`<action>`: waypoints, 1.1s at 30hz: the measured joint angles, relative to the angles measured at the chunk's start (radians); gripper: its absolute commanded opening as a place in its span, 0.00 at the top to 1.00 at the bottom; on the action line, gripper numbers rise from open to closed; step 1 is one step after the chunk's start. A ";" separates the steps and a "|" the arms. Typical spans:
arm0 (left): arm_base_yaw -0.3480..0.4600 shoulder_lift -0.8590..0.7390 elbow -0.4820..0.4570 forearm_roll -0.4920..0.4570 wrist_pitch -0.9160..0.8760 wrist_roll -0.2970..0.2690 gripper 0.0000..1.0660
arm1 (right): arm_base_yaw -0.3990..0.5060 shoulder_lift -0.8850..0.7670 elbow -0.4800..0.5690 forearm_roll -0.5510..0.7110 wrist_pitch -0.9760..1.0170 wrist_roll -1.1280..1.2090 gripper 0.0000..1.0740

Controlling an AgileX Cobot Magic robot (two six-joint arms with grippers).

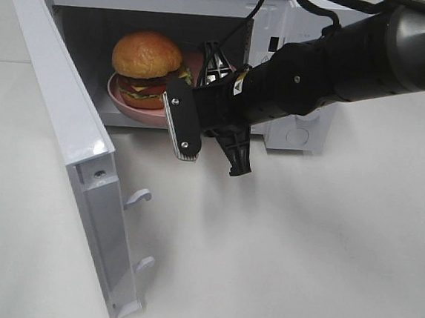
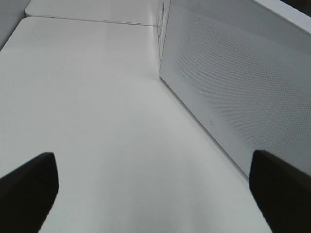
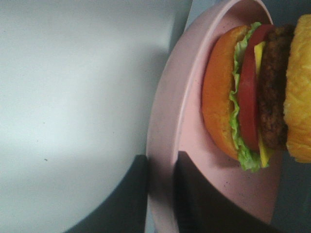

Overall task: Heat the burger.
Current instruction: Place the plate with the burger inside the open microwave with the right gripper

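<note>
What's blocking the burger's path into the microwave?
Nothing visible. The white microwave's door is swung wide open, and the golden-brown-bunned burger already sits inside the cavity on the round pink plate, whose rim the right end effector grips.

left end effector (image 2: 154, 194): jaws wide apart | over white table (image 2: 87, 97) | beside: perforated white panel (image 2: 233, 82)

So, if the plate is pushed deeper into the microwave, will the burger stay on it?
Probably, if slow: the burger sits well inside the plate rim. It looks tall and stacked, so a jerk might tip it.
</note>
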 measured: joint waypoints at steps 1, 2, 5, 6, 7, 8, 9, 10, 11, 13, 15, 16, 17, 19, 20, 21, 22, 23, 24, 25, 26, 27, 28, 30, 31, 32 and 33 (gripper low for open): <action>0.000 0.000 0.000 0.000 0.000 0.000 0.06 | 0.000 0.005 -0.008 0.000 0.001 0.000 0.89; 0.000 0.000 0.000 0.000 0.000 0.000 0.06 | 0.000 0.005 -0.008 0.000 0.001 0.000 0.89; 0.000 0.000 0.000 0.000 0.000 0.000 0.06 | -0.004 0.028 -0.039 0.001 0.010 0.000 0.89; 0.000 0.000 0.000 0.000 0.000 0.000 0.06 | -0.005 0.047 -0.061 0.001 0.010 0.000 0.89; 0.000 0.000 0.000 0.000 0.000 0.000 0.06 | -0.008 0.066 -0.086 0.002 0.010 0.001 0.89; 0.000 0.000 0.000 0.000 0.000 0.000 0.06 | -0.008 0.066 -0.086 0.002 0.010 0.001 0.89; 0.000 0.000 0.000 0.000 0.000 0.000 0.06 | -0.008 0.075 -0.100 0.002 0.010 0.001 0.89; 0.000 0.000 0.000 0.000 0.000 0.000 0.06 | -0.008 0.075 -0.100 0.002 0.010 0.001 0.89; 0.000 0.000 0.000 0.000 0.000 0.000 0.06 | -0.012 0.096 -0.130 0.002 0.010 0.001 0.89; 0.000 0.000 0.000 0.000 0.000 0.000 0.06 | -0.013 0.121 -0.167 0.002 0.031 0.001 0.89; 0.000 0.000 0.000 0.000 0.000 0.000 0.06 | -0.013 0.134 -0.181 0.002 0.039 0.002 0.89; 0.000 0.000 0.000 0.000 0.000 0.000 0.06 | -0.013 0.156 -0.219 0.002 0.058 0.008 0.89; 0.000 0.000 0.000 0.000 0.000 0.000 0.06 | -0.013 0.182 -0.252 0.002 0.063 0.018 0.89; 0.000 0.000 0.000 0.000 0.000 0.000 0.06 | -0.013 0.191 -0.265 0.002 0.063 0.019 0.89; 0.000 0.000 0.000 0.000 0.000 0.000 0.06 | -0.013 0.191 -0.265 0.002 0.063 0.019 0.89; 0.000 0.000 0.000 0.000 0.000 0.000 0.06 | -0.013 0.214 -0.293 0.002 0.065 0.020 0.89; 0.000 0.000 0.000 0.000 0.000 0.000 0.06 | -0.015 0.231 -0.319 0.003 0.066 0.028 0.89; 0.000 0.000 0.000 0.000 0.000 0.000 0.06 | -0.015 0.231 -0.319 0.003 0.066 0.028 0.89; 0.000 0.000 0.000 0.000 0.000 0.000 0.06 | -0.015 0.237 -0.331 0.003 0.066 0.032 0.88; 0.000 0.000 0.000 0.000 0.000 0.000 0.06 | -0.017 0.248 -0.347 0.003 0.066 0.053 0.88; 0.000 0.000 0.000 0.000 0.000 0.000 0.06 | -0.017 0.248 -0.347 0.003 0.066 0.053 0.88; 0.000 0.000 0.000 0.000 0.000 0.000 0.06 | -0.019 0.251 -0.354 0.003 0.066 0.058 0.88; 0.000 0.000 0.000 0.000 0.000 0.000 0.06 | -0.019 0.251 -0.354 0.003 0.066 0.058 0.88; 0.000 0.000 0.000 0.000 0.000 0.000 0.06 | -0.030 0.261 -0.364 0.003 0.066 0.071 0.87; 0.000 0.000 0.000 0.000 0.000 0.000 0.06 | -0.030 0.261 -0.364 0.003 0.066 0.071 0.87; 0.000 0.000 0.000 0.000 0.000 0.000 0.06 | -0.032 0.261 -0.364 0.003 0.066 0.072 0.87; 0.000 0.000 0.000 0.000 0.000 0.000 0.06 | -0.037 0.261 -0.366 0.003 0.066 0.073 0.86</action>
